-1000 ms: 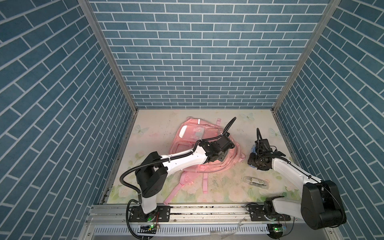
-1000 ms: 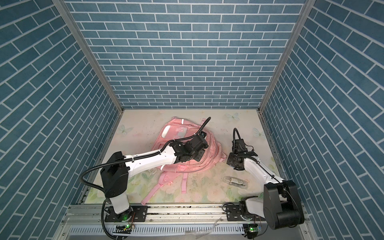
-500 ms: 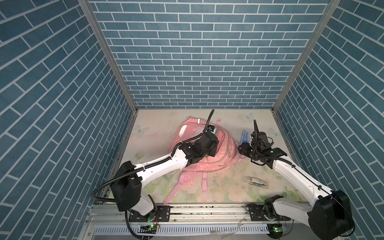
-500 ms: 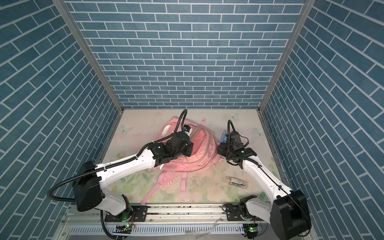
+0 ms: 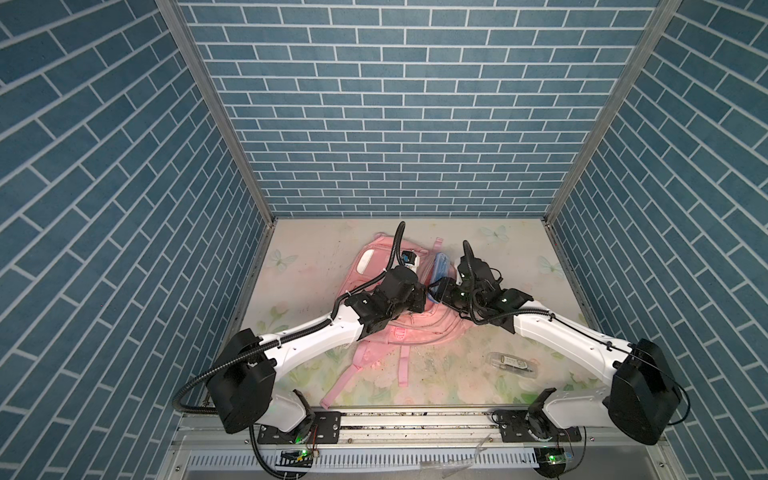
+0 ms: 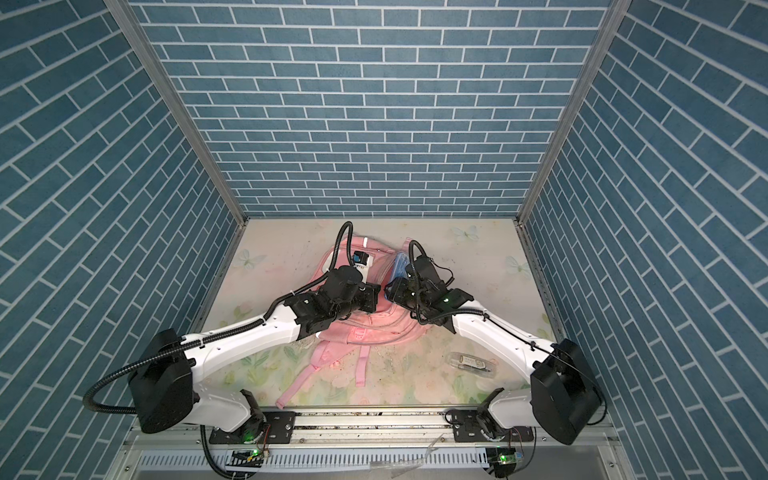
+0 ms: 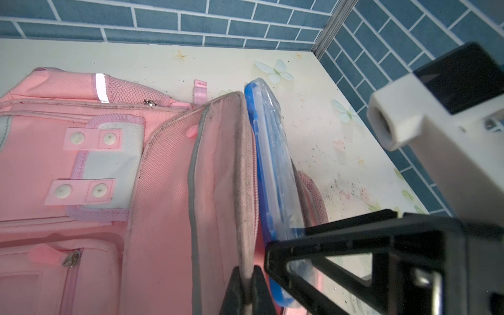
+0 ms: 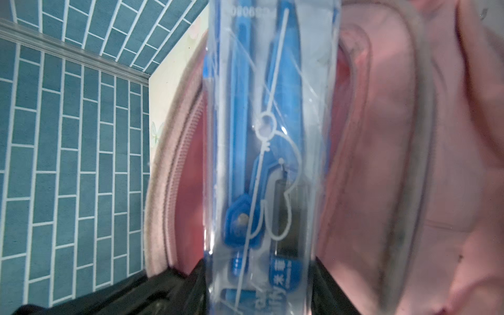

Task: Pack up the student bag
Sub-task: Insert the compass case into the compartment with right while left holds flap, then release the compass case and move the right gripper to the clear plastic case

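**Top views.** The student bag (image 5: 415, 332) lies flat near the middle of the table (image 5: 316, 249), straps toward the rail. Both arms meet over it, just right of its middle. The left gripper (image 5: 419, 297) and right gripper (image 5: 436, 291) stand just beside each other. A clear case (image 5: 439, 266) with blue contents stands on edge at the bag's opening. A second clear case (image 6: 473, 365) lies apart on the table, near the right arm.

**Left wrist view.** The left gripper (image 7: 246, 286) is clamped on the grey-piped rim of the bag's flap (image 7: 226, 163), lifting it. The case (image 7: 272, 152) sits in the gap between that flap and the bag's rear wall.

**Right wrist view.** The right gripper's jaws are closed on the near end of the case (image 8: 270, 136), with the bag's pink interior (image 8: 381, 136) beside it.

**Likely faults.**
- The flap rim is thin fabric. If it slips out of the pinch, the opening would probably close on the case.
- The case is slick plastic held by one end and could pivot or snag on the zip teeth.
- The grippers are close enough that a push inward risks contact.

**Markings.** White line art shows on the case lid. The blue labels carry white characters, too blurred to read.
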Motion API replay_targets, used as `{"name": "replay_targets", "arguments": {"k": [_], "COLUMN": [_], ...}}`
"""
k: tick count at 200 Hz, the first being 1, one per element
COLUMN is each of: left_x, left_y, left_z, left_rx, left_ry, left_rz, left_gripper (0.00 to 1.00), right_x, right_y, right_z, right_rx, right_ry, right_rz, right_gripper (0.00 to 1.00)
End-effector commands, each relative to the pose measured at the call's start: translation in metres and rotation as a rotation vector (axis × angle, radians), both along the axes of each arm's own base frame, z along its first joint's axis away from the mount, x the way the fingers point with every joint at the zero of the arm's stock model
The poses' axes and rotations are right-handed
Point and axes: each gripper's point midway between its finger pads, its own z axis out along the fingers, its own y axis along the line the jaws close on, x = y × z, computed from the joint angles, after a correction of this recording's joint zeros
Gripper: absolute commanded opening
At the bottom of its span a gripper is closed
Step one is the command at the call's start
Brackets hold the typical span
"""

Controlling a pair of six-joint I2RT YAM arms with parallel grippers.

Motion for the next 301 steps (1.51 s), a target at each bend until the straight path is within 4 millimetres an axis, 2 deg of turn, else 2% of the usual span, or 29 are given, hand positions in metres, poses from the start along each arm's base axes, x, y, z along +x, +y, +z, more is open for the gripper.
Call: {"name": "replay_targets", "arguments": {"k": [1,37,50,69,83,90,97,122,139,157,170,183,213,235,248,264,289,301], "left_x": [0.009,0.012,0.013,0.012,0.011,0.011,0.011,0.011,0.010,0.008,0.006,0.004,-0.001,-0.006,-0.010,-0.016,-0.019,-0.018], "left_y": [0.002,0.013,0.016,0.018,0.020,0.021,0.022,0.025,0.025,0.021,0.016,0.014,0.013,0.011,0.009,0.005,0.002,0.001], "left_z": [0.035,0.037,0.036,0.033,0.030,0.028,0.028,0.029,0.030,0.029,0.024,0.018,0.010,0.008,0.005,0.003,0.008,0.015], "left_rx": [-0.115,-0.157,-0.166,-0.175,-0.182,-0.183,-0.190,-0.209,-0.207,-0.210,-0.200,-0.178,-0.112,-0.050,-0.006,0.039,0.075,0.078], "left_ry": [-0.077,-0.078,-0.074,-0.068,-0.060,-0.058,-0.055,-0.053,-0.057,-0.053,-0.044,-0.036,-0.045,-0.084,-0.108,-0.138,-0.188,-0.213], "left_rz": [0.027,0.044,0.046,0.040,0.037,0.036,0.034,0.022,0.010,-0.021,-0.045,-0.062,-0.105,-0.139,-0.161,-0.194,-0.222,-0.228], "left_gripper": [0.00,0.00,0.00,0.00,0.00,0.00,0.00,0.00,0.00,0.00,0.00,0.00,0.00,0.00,0.12,0.18,0.37,0.39], "right_x": [0.010,0.015,0.013,0.013,0.015,0.015,0.015,0.013,0.014,0.018,0.020,0.015,-0.008,-0.046,-0.063,-0.082,-0.105,-0.118], "right_y": [0.014,0.034,0.039,0.039,0.039,0.038,0.036,0.023,0.008,-0.007,-0.017,-0.029,-0.085,-0.105,-0.114,-0.126,-0.157,-0.174], "right_z": [0.011,-0.004,-0.017,-0.026,-0.022,-0.019,-0.017,-0.012,-0.007,0.011,0.023,0.022,-0.008,-0.035,-0.044,-0.054,-0.077,-0.090], "right_rx": [0.094,0.074,0.044,0.001,-0.011,-0.023,-0.038,-0.102,-0.144,-0.205,-0.279,-0.394,-0.818,-0.912,-0.922,-0.935,-1.011,-1.040], "right_ry": [0.006,0.037,0.078,0.086,0.059,0.042,0.029,-0.022,-0.059,-0.154,-0.237,-0.298,-0.350,-0.384,-0.390,-0.360,-0.249,-0.179], "right_rz": [-0.051,-0.004,0.004,0.018,0.033,0.040,0.049,0.059,0.041,0.061,0.147,0.322,0.659,0.942,1.029,1.109,1.175,1.209], "right_gripper": [0.44,0.46,0.55,0.62,0.68,0.75,0.79,0.79,0.73,0.65,0.62,0.59,0.61,0.66,0.67,0.68,0.71,0.72]}}
